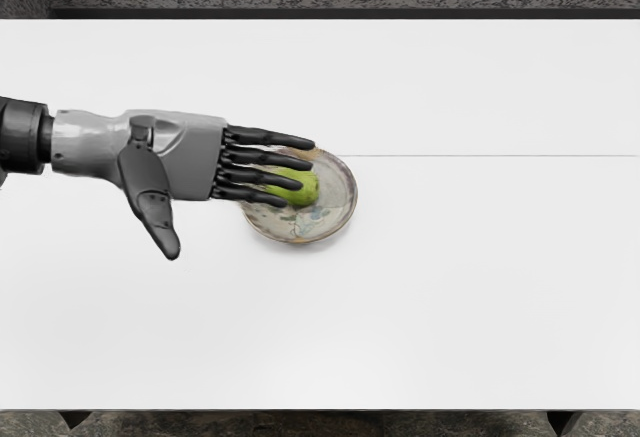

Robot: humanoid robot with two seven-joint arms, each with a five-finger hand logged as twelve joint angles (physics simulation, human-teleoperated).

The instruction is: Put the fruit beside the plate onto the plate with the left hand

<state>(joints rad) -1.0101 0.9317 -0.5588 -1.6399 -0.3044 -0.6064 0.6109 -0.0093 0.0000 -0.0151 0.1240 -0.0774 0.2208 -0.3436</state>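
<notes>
A green round fruit (304, 188) lies on a small patterned plate (337, 207) near the middle of the white table. My left hand (262, 167) reaches in from the left, its black fingers stretched out flat over the plate's left half and partly covering the fruit. The fingers are extended, not curled around the fruit, and the thumb (155, 209) hangs down toward the table's front, away from the plate. The left part of the plate is hidden under the fingers. No right arm shows.
The white table (450, 287) spreads wide around the plate, with a thin seam line running right from the plate. A dark textured floor borders the table's far edge.
</notes>
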